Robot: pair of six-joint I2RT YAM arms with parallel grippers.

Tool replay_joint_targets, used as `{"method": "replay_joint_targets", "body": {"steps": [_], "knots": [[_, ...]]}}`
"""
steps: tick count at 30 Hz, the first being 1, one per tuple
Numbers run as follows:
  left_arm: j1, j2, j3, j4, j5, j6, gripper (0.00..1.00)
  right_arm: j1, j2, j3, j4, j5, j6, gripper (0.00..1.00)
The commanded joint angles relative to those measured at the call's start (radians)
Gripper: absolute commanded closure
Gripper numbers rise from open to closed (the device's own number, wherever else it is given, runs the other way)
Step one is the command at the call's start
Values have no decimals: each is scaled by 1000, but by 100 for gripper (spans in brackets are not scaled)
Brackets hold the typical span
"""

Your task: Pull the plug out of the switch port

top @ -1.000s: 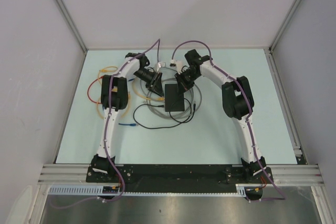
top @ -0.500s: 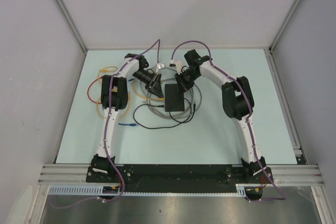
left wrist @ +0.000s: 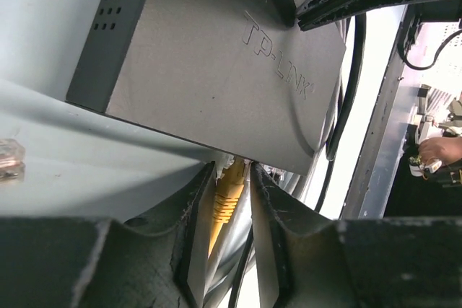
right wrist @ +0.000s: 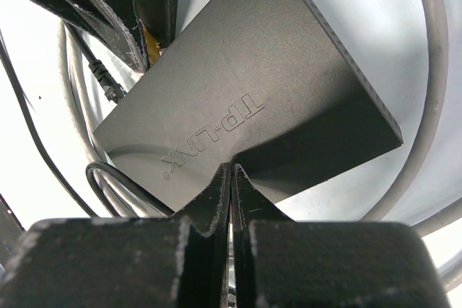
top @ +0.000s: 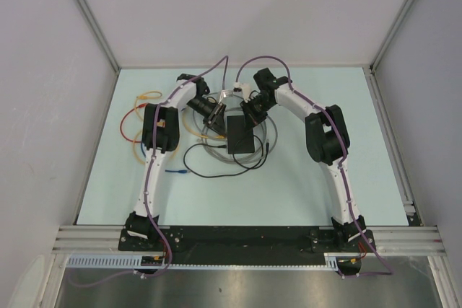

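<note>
The switch (top: 239, 133) is a flat black box lying mid-table; its lid carries raised lettering (left wrist: 216, 70) (right wrist: 245, 99). A yellow plug (left wrist: 229, 189) sits in a port on its near edge in the left wrist view. My left gripper (left wrist: 232, 167) (top: 220, 117) is at that edge, its fingers (left wrist: 193, 207) closed in against both sides of the plug's boot. My right gripper (right wrist: 232, 167) (top: 250, 112) is shut with nothing between its jaws, and its tips rest on the lid near the other end.
Grey cable (top: 216, 151) and a thin black cable (top: 198, 167) loop around the switch. Yellow and red cables (top: 137, 117) lie at the left, with a blue-ended one (top: 177, 172) nearer me. A loose clear plug (left wrist: 9, 158) lies on the table (top: 303, 185) beside the switch.
My left arm has shifted only slightly, its gripper staying at the switch's edge, and its jaws have narrowed around the yellow plug. The right arm has not moved.
</note>
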Motion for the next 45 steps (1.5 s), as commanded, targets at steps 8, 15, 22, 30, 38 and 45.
{"method": "replay_joint_targets", "body": {"steps": [8, 15, 22, 30, 38, 45], "knots": [[-36, 84, 46, -74, -68, 17, 86, 5, 81, -64, -48, 182, -51, 100], [-33, 80, 59, -75, -85, 21, 100, 5, 77, -64, -46, 187, -51, 100], [-20, 55, 44, -75, -83, 36, 100, 6, 76, -69, -48, 196, -53, 100], [-23, 54, 50, -75, -166, 63, 100, 6, 76, -70, -50, 197, -54, 100], [-20, 60, 75, -75, -204, 82, 100, 8, 73, -79, -46, 197, -56, 100], [-20, 3, -95, -75, -243, 147, 100, 10, 73, -79, -48, 197, -56, 100]]}}
